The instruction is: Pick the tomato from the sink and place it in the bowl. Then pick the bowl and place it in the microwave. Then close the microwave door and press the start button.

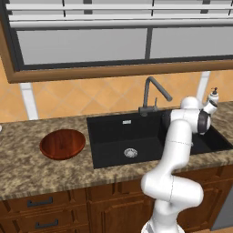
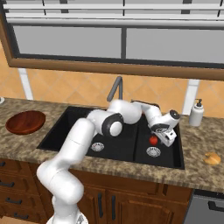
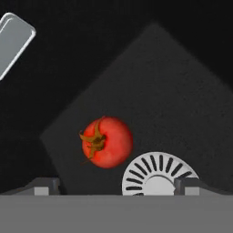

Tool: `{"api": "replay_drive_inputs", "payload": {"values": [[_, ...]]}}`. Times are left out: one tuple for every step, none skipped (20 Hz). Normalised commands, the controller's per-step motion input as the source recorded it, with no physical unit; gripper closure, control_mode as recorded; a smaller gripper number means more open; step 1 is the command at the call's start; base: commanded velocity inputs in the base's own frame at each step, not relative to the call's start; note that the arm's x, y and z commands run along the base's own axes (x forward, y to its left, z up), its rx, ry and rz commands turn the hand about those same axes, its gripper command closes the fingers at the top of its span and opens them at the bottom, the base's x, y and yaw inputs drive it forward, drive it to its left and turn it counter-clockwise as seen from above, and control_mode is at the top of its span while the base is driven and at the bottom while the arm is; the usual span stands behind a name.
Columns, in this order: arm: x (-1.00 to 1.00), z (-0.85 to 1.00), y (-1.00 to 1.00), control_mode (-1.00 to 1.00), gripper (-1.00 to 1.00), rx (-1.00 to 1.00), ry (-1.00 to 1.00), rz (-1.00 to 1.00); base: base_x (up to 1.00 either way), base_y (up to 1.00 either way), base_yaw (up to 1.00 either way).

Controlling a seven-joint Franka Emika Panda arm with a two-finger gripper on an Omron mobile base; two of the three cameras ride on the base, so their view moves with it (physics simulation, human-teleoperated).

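Observation:
The tomato (image 2: 153, 140) lies on the floor of the right basin of the black sink (image 2: 65, 131), just beside a round steel drain (image 2: 153, 152). My gripper (image 2: 168, 141) hangs inside that basin, right of the tomato and a little above it. In the hand view the tomato (image 3: 107, 142) sits between and beyond my widely spread fingertips (image 3: 43, 185), with nothing in the open gripper (image 3: 117, 185). The wooden bowl (image 1: 62, 144) rests empty on the counter left of the sink (image 1: 113, 136). The microwave and its door are out of view.
A dark curved faucet (image 1: 152, 93) rises behind the sink. A white soap bottle (image 2: 196, 113) stands at the back right of the counter. A small orange-brown item (image 2: 212, 158) lies on the counter to the right. A window spans the wall above.

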Motion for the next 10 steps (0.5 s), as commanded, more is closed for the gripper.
{"api": "replay_drive_inputs", "payload": {"values": [[0.01, -0.31, 0.0, -1.0, -1.0, 0.0, 0.0, 0.0, 0.0, 0.0, 0.0], [0.05, -0.35, 0.0, -1.0, -1.0, 0.0, 0.0, 0.0, 0.0, 0.0, 0.0], [0.0, -0.34, 0.0, -1.0, -1.0, 0.03, 0.0, 0.0, 0.0, 0.0, 0.0], [0.0, -0.31, 0.0, -1.0, -1.0, 0.03, 0.0, 0.0, 0.0, 0.0, 0.0], [0.0, -0.26, 0.0, -1.0, -1.0, 0.06, 0.0, 0.0, 0.0, 0.0, 0.0], [0.0, -0.23, 0.04, -1.0, -1.0, 0.06, 0.0, 0.0, 0.0, 0.0, 0.0], [0.02, -0.24, 0.04, -1.0, -1.0, 0.05, 0.0, 0.0, 0.0, 0.0, 0.0], [0.09, -0.16, 0.0, -1.0, -1.0, 0.07, 0.0, 0.0, 0.0, 0.0, 0.0], [0.18, -0.19, 0.0, -1.0, -1.0, 0.15, 0.0, 0.0, 0.0, 0.0, 0.0], [0.19, -0.21, 0.0, -1.0, -1.0, 0.17, 0.0, 0.0, 0.0, 0.0, 0.0]]}}
